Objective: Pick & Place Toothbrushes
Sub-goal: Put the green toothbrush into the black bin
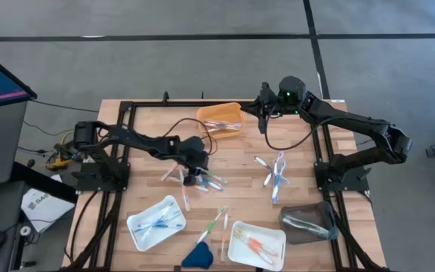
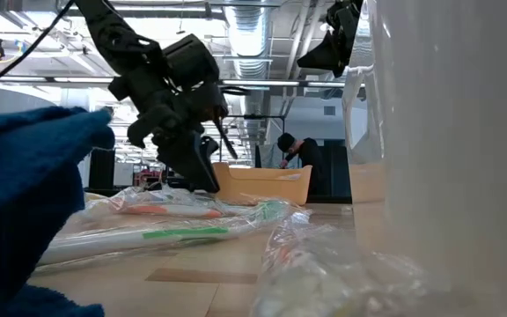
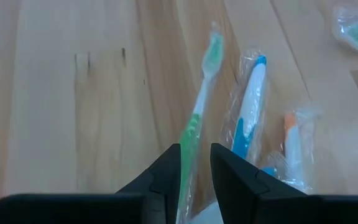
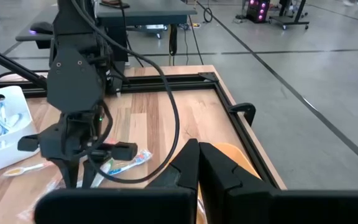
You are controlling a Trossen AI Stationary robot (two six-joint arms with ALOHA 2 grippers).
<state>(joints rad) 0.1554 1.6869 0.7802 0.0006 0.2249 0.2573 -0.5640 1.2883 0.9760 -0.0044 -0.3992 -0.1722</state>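
Left wrist view shows the left gripper (image 3: 196,163) clamped on a green toothbrush (image 3: 199,112), wrapped in clear film, low over the worktop (image 3: 73,93). A blue toothbrush (image 3: 248,115) and an orange one (image 3: 291,146) lie just beside it. From above, the left gripper (image 1: 195,175) sits mid-worktop over a small heap, with another loose bunch (image 1: 274,175) to its right.

The grip looks to be low on the handle, so I'd lift slow and straight so the wrap doesn't drag its neighbours along. Which tray green belongs in I can't tell: the white tray (image 1: 155,221) at the near left holds blue ones, the other white tray (image 1: 257,243) orange.

The right gripper (image 4: 199,163) is closed on nothing and parked over the orange bin (image 1: 221,117) at the far side.

Low view is mostly blocked by blue cloth and a white blur.
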